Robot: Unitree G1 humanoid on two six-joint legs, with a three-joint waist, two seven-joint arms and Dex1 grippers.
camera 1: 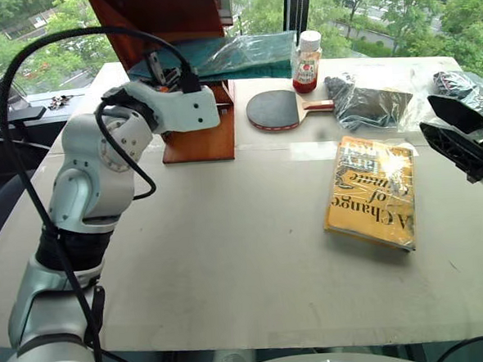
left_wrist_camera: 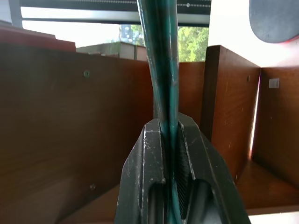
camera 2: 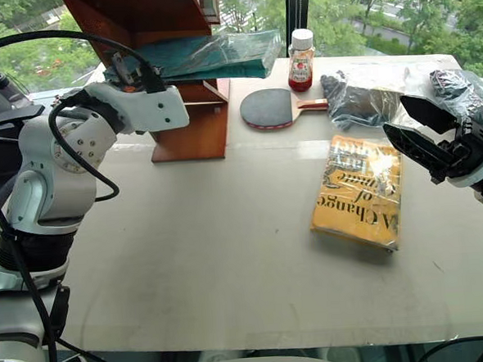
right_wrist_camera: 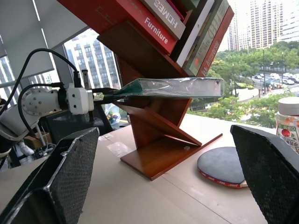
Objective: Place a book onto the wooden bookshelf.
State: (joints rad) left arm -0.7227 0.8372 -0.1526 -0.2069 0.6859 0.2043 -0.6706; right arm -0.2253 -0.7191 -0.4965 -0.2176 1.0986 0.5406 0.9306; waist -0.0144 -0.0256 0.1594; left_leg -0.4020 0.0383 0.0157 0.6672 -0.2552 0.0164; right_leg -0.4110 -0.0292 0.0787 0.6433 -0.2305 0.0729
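Observation:
My left gripper point(left_wrist_camera: 169, 126) is shut on the edge of the book point(right_wrist_camera: 177, 87), a thin teal hardcover in shiny clear plastic. It holds the book about level by one end. The book point(camera 1: 242, 54) reaches into the lower opening of the wooden bookshelf point(right_wrist_camera: 154, 126), above a slanted board. Whether it rests on the wood I cannot tell. Reddish-brown boards of the bookshelf point(left_wrist_camera: 70, 116) stand on both sides of the fingers. My right gripper point(camera 1: 456, 131) hangs open and holds nothing over the table's right side, apart from the book.
A yellow-orange book point(camera 1: 372, 191) lies on the table right of centre. Behind it are a table tennis paddle point(camera 1: 274, 110), a red bottle with a white cap point(camera 1: 306, 62) and dark items in plastic bags point(camera 1: 368, 103). Several books point(right_wrist_camera: 159, 18) fill the upper shelf.

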